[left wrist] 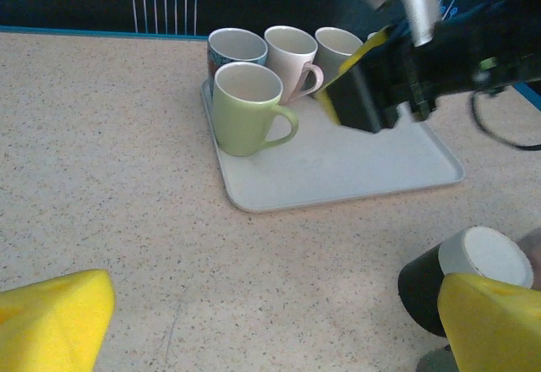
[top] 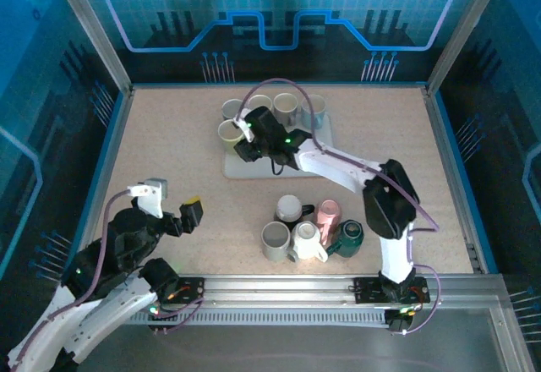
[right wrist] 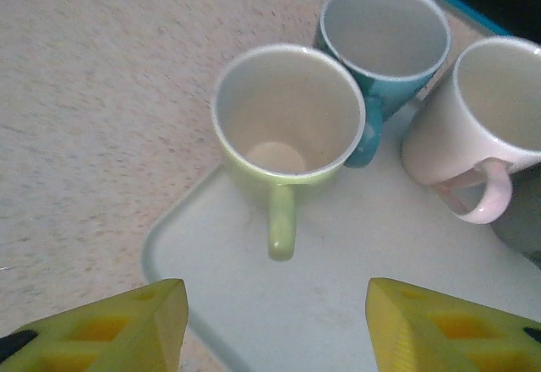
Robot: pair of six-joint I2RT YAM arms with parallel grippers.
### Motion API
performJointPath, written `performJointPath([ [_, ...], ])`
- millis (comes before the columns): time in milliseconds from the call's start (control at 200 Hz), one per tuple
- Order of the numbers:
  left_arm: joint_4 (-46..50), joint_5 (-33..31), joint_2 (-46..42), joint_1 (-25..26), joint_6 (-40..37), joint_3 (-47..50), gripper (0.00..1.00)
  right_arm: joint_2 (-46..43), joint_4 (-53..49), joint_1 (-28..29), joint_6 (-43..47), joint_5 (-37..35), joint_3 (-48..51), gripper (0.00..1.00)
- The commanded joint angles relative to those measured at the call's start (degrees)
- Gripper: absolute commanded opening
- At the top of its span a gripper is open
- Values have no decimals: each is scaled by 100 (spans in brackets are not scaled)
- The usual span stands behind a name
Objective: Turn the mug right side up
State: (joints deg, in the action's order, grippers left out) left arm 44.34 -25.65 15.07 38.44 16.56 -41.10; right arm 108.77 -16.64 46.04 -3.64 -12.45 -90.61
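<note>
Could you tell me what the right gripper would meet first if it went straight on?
Probably the green mug, handle first: it stands upright on the tray, centred ahead of the open right gripper, though depth is unclear.

Table (top: 169, 152): speckled beige top.
Tray (left wrist: 338, 169): pale, with rounded corners; it lay on the far half of the table.
Back row on the tray, all of which stood upright: blue mug (right wrist: 385, 25), white mug (right wrist: 482, 110) with pink handle, grey mug (left wrist: 338, 46).
Near cluster, which stood off the tray: black mug (left wrist: 486, 254), base up; pink mug (top: 329, 214); dark green mug (top: 351, 237); second white mug (top: 306, 241); second grey mug (top: 275, 241), mouth up.
</note>
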Motion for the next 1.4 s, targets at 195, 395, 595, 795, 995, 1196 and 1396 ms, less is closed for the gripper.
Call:
performJointPath([
  [195,-51,332,300,-82,-110,-121,99,-1821,30,35,-433,883,1319,60],
  [395,-159,634,604,-93,-165,-98,99,-2772,-273,-87,-871,970,2014,58],
  [595,-123,1025,1291,-86,-123,-317,99,-3520,-899,-299,-1286,965,2308,58],
  [795,-130,1806,2321,-73,434,-1014,99,-4380,-990,-504,-1403,633,2906,58],
  [995,-490,2212,3555,368,530,-1464,99,-4922,-1079,-670,-1513,537,3245,58],
  [1196,-668,2072,4718,1280,566,-2075,99,-5249,-1618,-833,-1667,-317,3242,58],
  [1396,-654,1887,5704,1553,342,-2447,99,-5768,-1658,-1114,-1797,-223,3485,58],
])
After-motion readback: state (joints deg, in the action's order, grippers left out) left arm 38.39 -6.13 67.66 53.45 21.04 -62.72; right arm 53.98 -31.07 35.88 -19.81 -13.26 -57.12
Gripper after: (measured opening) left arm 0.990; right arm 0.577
